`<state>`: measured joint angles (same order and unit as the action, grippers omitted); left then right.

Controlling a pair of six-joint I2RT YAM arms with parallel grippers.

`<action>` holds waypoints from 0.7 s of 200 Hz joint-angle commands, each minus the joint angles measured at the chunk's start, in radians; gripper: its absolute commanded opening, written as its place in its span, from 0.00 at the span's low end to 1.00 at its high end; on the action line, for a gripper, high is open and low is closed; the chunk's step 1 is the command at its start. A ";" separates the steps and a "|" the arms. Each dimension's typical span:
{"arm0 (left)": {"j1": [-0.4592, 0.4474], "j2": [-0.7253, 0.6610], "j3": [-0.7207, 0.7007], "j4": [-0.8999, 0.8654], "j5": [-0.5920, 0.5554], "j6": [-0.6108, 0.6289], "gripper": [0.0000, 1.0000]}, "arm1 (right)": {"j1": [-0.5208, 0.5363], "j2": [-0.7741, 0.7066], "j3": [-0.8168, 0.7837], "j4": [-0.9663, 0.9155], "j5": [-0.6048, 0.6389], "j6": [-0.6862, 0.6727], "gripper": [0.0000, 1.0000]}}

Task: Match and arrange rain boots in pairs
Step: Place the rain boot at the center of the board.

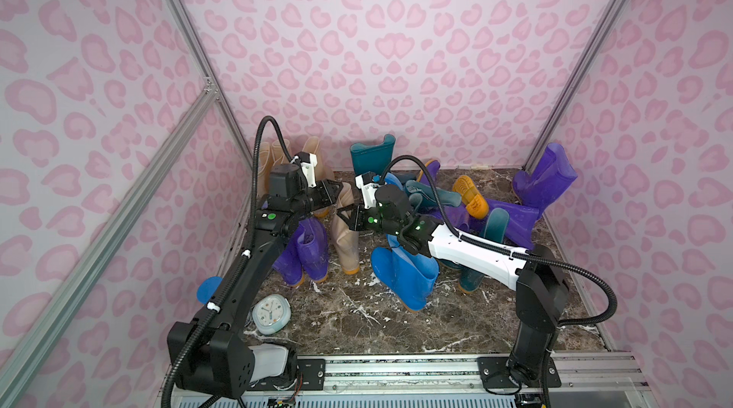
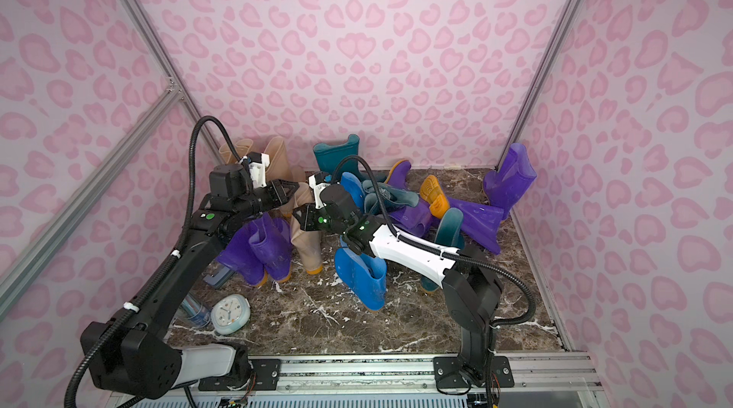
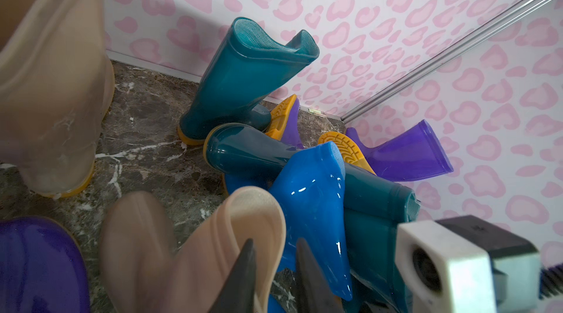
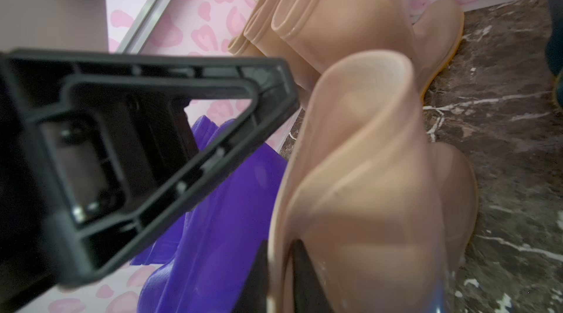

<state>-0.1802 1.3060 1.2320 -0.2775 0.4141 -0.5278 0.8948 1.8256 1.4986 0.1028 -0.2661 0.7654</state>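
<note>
A beige rain boot stands upright mid-floor, and both grippers meet at its top. My left gripper is open, one finger inside the boot's mouth and one outside, with a gap showing. My right gripper is slightly open around the boot's wall. Two purple boots stand left of it and two bright blue boots stand right of it. More beige boots stand at the back left. A teal boot stands at the back.
A heap of teal, purple and blue boots lies at the back right, with a purple boot upright in the corner. A round clock and a blue-lidded clear cylinder lie by the left arm. Walls close three sides.
</note>
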 commanded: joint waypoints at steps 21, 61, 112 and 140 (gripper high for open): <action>-0.014 -0.087 0.035 -0.204 -0.021 0.062 0.57 | 0.008 -0.092 -0.030 0.017 0.013 -0.044 0.47; -0.058 -0.167 0.107 -0.442 -0.091 0.131 0.69 | 0.005 -0.179 -0.023 -0.094 0.058 -0.135 0.52; -0.172 -0.161 0.197 -0.660 -0.312 0.183 0.78 | -0.073 -0.376 -0.179 -0.146 0.186 -0.234 0.63; -0.188 -0.111 0.246 -0.704 -0.361 0.186 0.79 | -0.172 -0.480 -0.283 -0.155 0.156 -0.269 0.69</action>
<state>-0.3550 1.1664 1.4315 -0.8925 0.1402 -0.3664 0.7776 1.4021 1.2755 -0.0425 -0.1226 0.5526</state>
